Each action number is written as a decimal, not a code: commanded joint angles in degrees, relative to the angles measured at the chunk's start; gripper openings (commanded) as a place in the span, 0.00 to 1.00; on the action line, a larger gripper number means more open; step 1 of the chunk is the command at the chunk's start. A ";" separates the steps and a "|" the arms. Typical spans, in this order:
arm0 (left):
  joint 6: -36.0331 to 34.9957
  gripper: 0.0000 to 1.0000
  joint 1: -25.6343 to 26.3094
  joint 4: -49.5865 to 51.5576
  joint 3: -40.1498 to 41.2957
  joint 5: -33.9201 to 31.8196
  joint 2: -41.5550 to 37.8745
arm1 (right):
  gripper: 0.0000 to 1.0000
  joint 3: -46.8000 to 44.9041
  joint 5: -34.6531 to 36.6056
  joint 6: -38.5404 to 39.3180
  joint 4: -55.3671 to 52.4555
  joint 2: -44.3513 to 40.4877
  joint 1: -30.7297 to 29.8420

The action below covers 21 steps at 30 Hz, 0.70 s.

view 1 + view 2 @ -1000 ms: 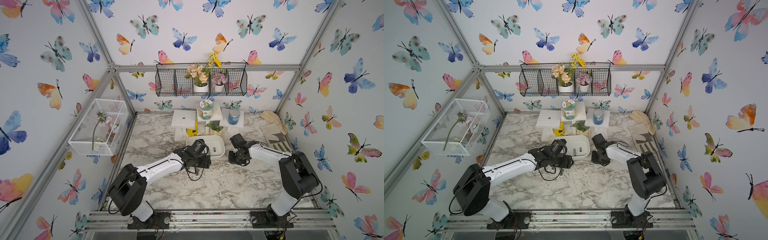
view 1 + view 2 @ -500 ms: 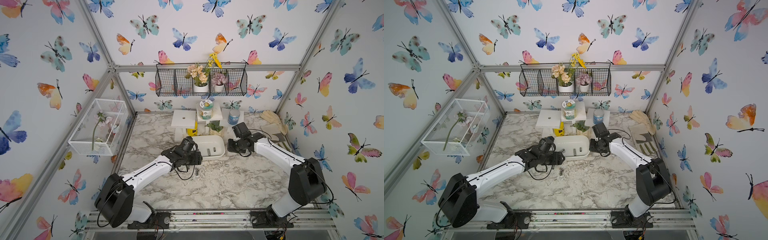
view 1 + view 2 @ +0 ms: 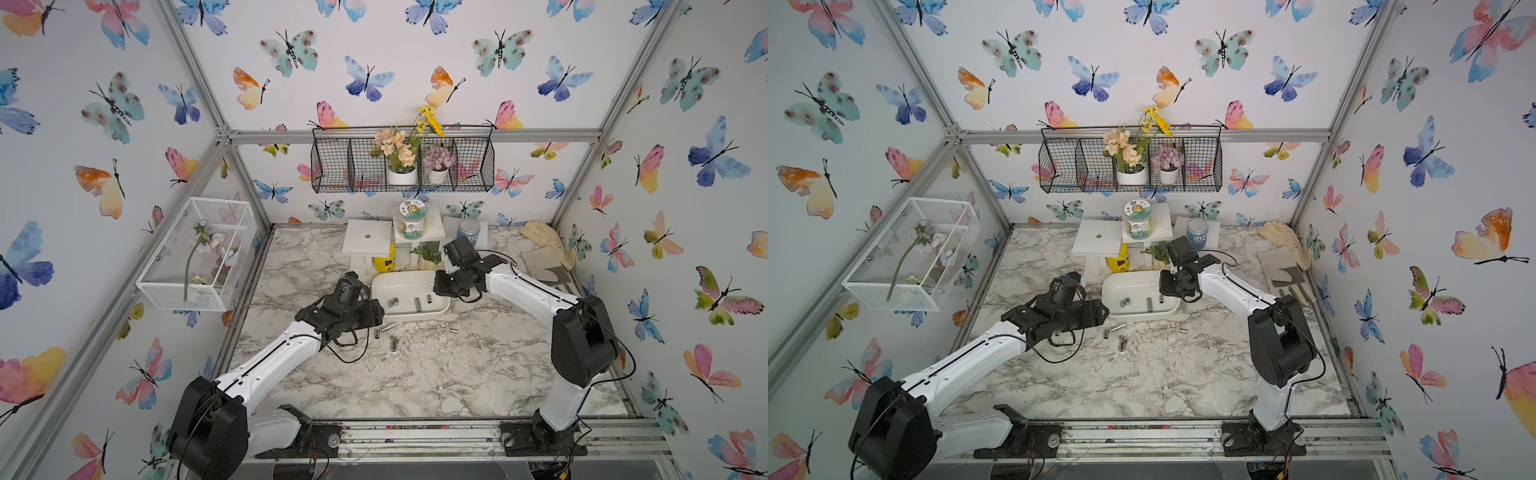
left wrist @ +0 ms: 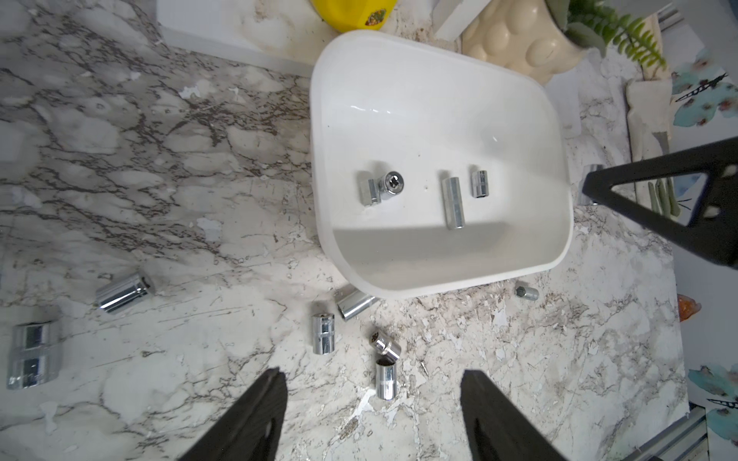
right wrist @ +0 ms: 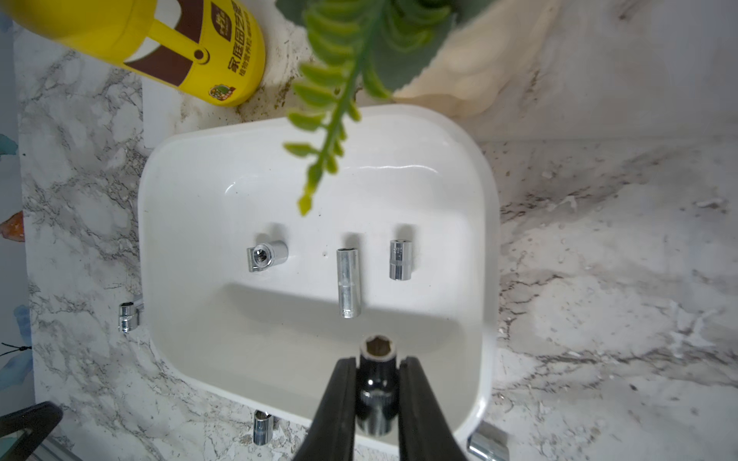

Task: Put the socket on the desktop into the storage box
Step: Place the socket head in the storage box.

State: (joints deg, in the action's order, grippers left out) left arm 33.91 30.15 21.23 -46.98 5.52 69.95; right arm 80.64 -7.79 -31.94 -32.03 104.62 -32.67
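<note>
The white storage box sits at the back middle of the marble desktop. Several chrome sockets lie inside it, among them a long one. Several more lie on the desktop in front of the storage box, such as one socket between my open left gripper's fingers but below them. My right gripper is shut on a dark-looking socket, held above the storage box just inside its rim at the right end.
Behind the box stand a yellow bottle, a potted fern, white stands with jars and gloves at the back right. A white wire-mesh cage hangs on the left wall and a black wire basket on the back wall.
My left arm drew back leftwards off the box and its jaws widened a little. My right arm carried its socket from the desktop to over the box's right end.
</note>
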 commanded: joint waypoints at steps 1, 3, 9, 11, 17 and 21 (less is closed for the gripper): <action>0.06 0.74 -1.72 2.06 1.13 -0.40 -2.38 | 0.17 3.01 -2.32 -0.31 0.99 2.67 -0.88; -0.03 0.74 -2.44 2.39 1.54 -0.22 -2.88 | 0.17 3.85 -2.65 -0.47 1.35 4.16 -1.16; -0.25 0.74 -3.63 2.70 2.33 0.02 -3.78 | 0.18 5.86 -3.23 -0.93 2.73 8.26 -1.70; -0.25 0.74 -3.75 2.53 2.46 0.25 -3.70 | 0.18 6.39 -3.27 -1.01 3.02 9.54 -1.70; -0.22 0.74 -4.13 2.23 2.44 0.55 -3.13 | 0.17 7.16 -3.35 -1.28 3.99 12.22 -1.79; -0.06 0.74 -4.20 1.95 2.42 0.73 -2.68 | 0.18 7.63 -3.59 -1.45 4.47 13.67 -1.75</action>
State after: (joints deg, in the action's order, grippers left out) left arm 33.91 26.30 23.00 -44.93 5.67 67.20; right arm 86.59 -10.46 -32.67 -28.56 117.10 -34.11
